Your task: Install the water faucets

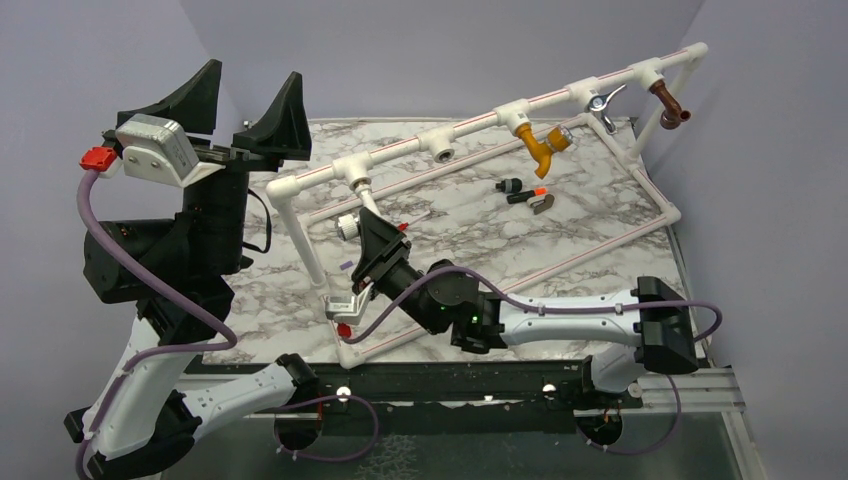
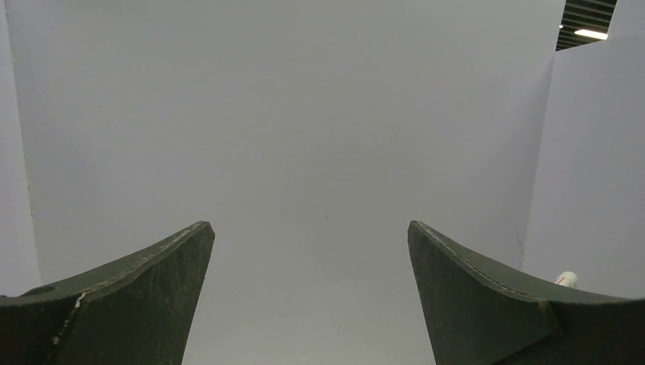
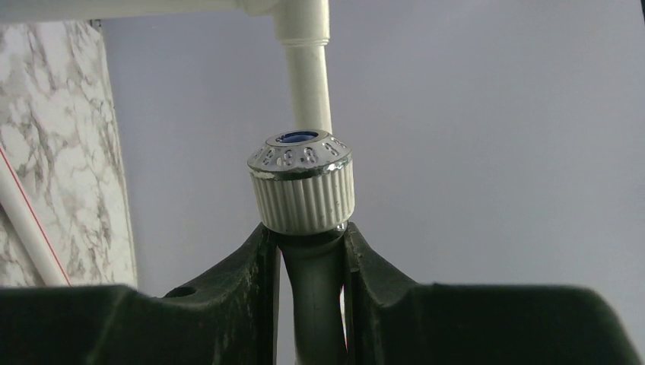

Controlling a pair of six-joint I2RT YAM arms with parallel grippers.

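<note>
My right gripper (image 1: 372, 240) is shut on the white faucet (image 1: 350, 222), just below the leftmost tee socket (image 1: 357, 172) of the white pipe frame (image 1: 470, 125). In the right wrist view the fingers (image 3: 251, 266) clamp the faucet's body under its ribbed white, silver-topped knob (image 3: 302, 182). A white stem rises behind the knob to the tee (image 3: 300, 19); whether it is seated I cannot tell. Mustard-yellow (image 1: 541, 145), chrome-levered (image 1: 603, 101) and brown (image 1: 670, 105) faucets hang on the top pipe. My left gripper (image 1: 243, 105) is raised at the far left, open and empty (image 2: 310, 228).
One tee socket (image 1: 441, 152) on the top pipe has nothing in it. A black-and-orange tool (image 1: 527, 194), a small black part (image 1: 510, 185) and a chrome lever piece (image 1: 543, 205) lie on the marble table inside the frame. The frame's lower rail (image 1: 520, 285) runs under my right arm.
</note>
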